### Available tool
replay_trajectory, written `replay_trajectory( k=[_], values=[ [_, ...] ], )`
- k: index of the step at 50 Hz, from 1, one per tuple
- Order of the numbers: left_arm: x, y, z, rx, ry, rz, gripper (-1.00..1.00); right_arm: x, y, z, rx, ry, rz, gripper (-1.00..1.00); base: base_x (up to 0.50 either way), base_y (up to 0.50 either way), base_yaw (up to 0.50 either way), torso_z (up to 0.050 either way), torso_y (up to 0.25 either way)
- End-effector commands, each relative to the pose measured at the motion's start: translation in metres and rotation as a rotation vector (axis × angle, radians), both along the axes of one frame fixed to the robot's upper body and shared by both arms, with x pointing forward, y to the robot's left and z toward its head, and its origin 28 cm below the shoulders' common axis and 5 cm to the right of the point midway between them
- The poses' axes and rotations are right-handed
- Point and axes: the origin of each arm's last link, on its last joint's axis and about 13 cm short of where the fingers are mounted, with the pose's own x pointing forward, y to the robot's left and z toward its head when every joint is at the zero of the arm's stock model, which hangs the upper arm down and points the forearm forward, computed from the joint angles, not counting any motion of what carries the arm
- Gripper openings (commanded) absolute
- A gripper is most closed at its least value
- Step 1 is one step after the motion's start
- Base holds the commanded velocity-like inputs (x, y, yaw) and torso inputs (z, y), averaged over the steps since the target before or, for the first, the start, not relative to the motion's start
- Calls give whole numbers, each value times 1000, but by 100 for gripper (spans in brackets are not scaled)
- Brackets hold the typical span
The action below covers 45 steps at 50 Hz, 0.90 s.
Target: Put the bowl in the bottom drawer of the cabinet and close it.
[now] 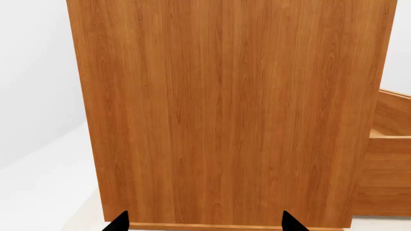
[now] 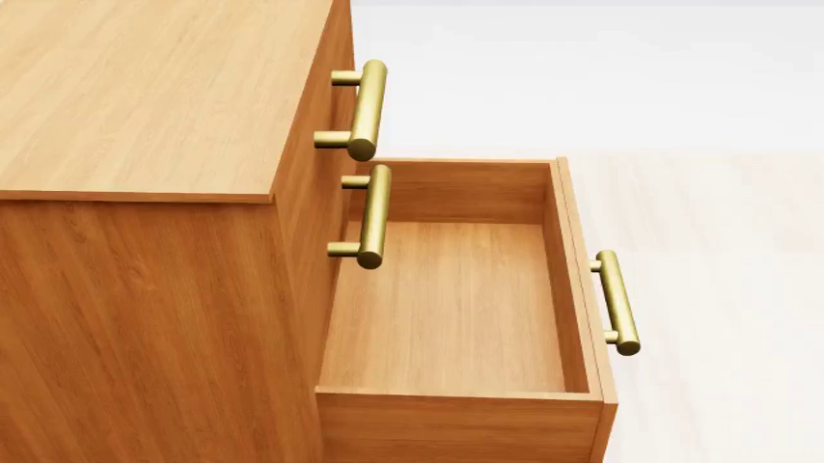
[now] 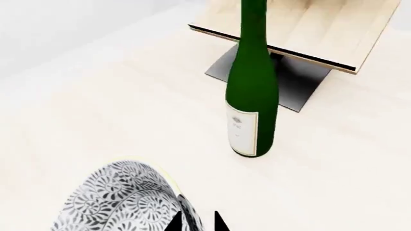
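Observation:
The bowl (image 3: 122, 202), white with a grey leafy pattern, shows only in the right wrist view. My right gripper (image 3: 198, 224) is shut on it, one fingertip inside the rim and one outside. The cabinet (image 2: 142, 96) fills the head view's left side. Its bottom drawer (image 2: 451, 309) stands pulled out and holds nothing, with its brass handle (image 2: 618, 301) on the front. My left gripper (image 1: 205, 222) is open, its fingertips wide apart and facing the cabinet's flat side (image 1: 224, 110). Beside that panel is the open drawer (image 1: 388, 163). Neither gripper appears in the head view.
A tall green wine bottle (image 3: 251, 96) stands upright on the pale floor just beyond the bowl. Behind it is a pale wooden slanted rack (image 3: 308, 29) on a dark base (image 3: 282, 82). The two upper drawers are shut, their handles (image 2: 367, 108) (image 2: 373, 214) jutting over the open drawer.

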Motion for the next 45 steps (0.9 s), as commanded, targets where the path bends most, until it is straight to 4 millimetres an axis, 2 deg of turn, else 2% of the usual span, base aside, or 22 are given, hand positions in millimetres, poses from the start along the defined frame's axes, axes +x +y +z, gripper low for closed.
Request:
replay_trajectory(
  k=[1, 13, 21, 26, 33, 34, 45],
  values=[
    [0, 0, 1, -2, -1, -1, 100, 2, 13, 47, -173, -128, 105, -100, 0, 0, 0, 0, 0],
    [-1, 0, 1, -4, -2, -3, 100, 18, 18, 87, -268, -178, 185, -100, 0, 0, 0, 0, 0],
    [-1, 0, 1, -3, -2, -4, 100, 28, 21, 99, -299, -188, 207, -100, 0, 0, 0, 0, 0],
    [-1, 0, 5, -2, -3, -6, 100, 39, 25, 114, -325, -207, 237, -100, 0, 0, 0, 0, 0],
    [-2, 0, 10, -6, -1, -7, 100, 53, 31, 124, -332, -210, 277, -100, 0, 0, 0, 0, 0],
    [-2, 0, 4, -7, -1, -8, 100, 55, 33, 126, -336, -212, 284, -100, 0, 0, 0, 0, 0],
    [0, 1, 1, -4, 0, -6, 100, 75, 42, 136, -340, -219, 358, -100, 0, 0, 0, 0, 0]
  ],
)
